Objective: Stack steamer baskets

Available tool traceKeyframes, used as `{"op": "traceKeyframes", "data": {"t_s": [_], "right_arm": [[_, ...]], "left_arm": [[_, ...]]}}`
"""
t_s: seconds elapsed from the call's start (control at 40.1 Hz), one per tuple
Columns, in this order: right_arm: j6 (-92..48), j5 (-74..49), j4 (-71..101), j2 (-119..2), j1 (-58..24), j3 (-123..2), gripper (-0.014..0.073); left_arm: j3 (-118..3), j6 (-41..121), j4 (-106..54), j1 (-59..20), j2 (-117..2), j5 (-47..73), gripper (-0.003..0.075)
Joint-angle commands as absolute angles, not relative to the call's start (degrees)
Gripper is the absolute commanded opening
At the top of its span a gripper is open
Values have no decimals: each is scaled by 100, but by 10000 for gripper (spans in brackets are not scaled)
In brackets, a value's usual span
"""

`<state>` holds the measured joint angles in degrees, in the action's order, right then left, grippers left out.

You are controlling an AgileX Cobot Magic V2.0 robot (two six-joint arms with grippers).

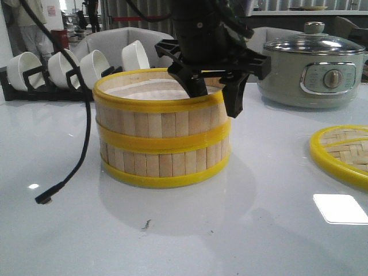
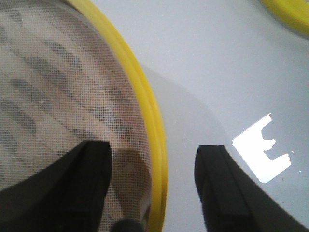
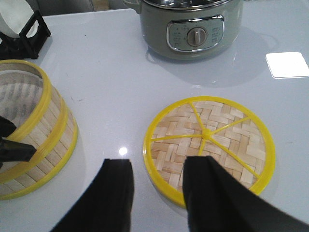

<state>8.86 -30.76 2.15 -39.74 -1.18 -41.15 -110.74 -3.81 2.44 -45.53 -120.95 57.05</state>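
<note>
- No legible writing; print around the dial of the grey-green electric pot with glass lid (image 1: pixel 311 70) is too small to read.
- Two round bamboo-slat steamer baskets with yellow rims (image 1: pixel 161 129) sit stacked at desk centre; the top one looks slightly tilted.
- Left hand (image 1: pixel 214 86) spread, one finger inside the top basket's rim, one outside; contact cannot be told.
- Flat woven bamboo lid, yellow-rimmed (image 3: pixel 210 145), lies at 3 o'clock of the stack, cut off in the front view.
- Right hand (image 3: pixel 159 181) spread above the lid's near edge.
- Glossy white desk (image 1: pixel 190 230); white bowls in black rack (image 1: pixel 75 69) at 10 o'clock; room behind blurred.
</note>
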Motion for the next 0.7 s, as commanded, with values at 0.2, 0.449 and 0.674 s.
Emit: {"op": "traceKeyframes", "data": {"t_s": [0.2, 0.449, 0.674], "right_arm": [[835, -2661, 147, -3993, -125, -4327, 371], [835, -2661, 147, -3993, -125, -4327, 371], [835, -2661, 147, -3993, -125, -4327, 371]], "left_arm": [[-12995, -469, 814, -4558, -11747, 6492, 433], [-14094, -313, 1198, -4480, -11131, 6270, 99], [-14120, -651, 1708, -3582, -10206, 6397, 95]]}}
